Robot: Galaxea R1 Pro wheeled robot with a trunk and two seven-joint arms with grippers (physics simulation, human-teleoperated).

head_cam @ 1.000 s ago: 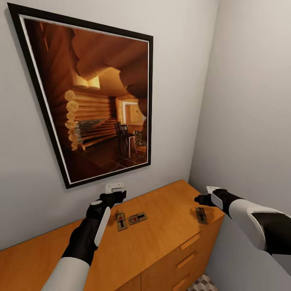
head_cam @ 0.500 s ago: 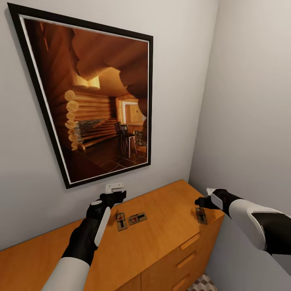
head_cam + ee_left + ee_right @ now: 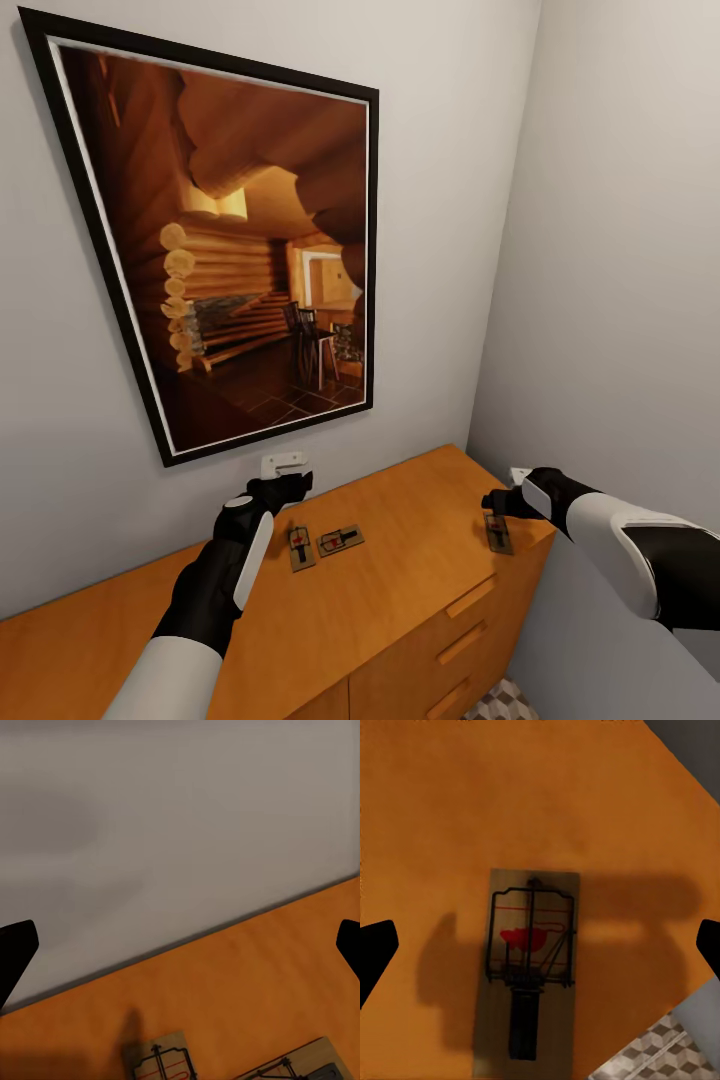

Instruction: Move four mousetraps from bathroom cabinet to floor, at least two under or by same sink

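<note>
Three mousetraps lie on the flat top of the orange-brown cabinet (image 3: 400,590). Two of them (image 3: 301,548) (image 3: 340,541) sit side by side near the wall, just in front of my left gripper (image 3: 283,466). That gripper hovers open above the cabinet top, and both traps (image 3: 166,1063) (image 3: 300,1069) show in its wrist view. The other mousetrap (image 3: 497,532) lies near the cabinet's right end. My right gripper (image 3: 512,484) hangs open straight above this mousetrap (image 3: 531,971), its jaws spread wide on either side. The sink is out of view.
A large framed picture (image 3: 230,250) hangs on the grey wall behind the cabinet. A second grey wall (image 3: 620,300) closes in on the right. Cube-patterned bathroom floor (image 3: 500,705) shows beyond the cabinet's right edge, below drawers with bar handles (image 3: 468,598).
My right gripper has sunk slightly toward the mousetrap at the cabinet's right end. The left arm and all traps have stayed still.
</note>
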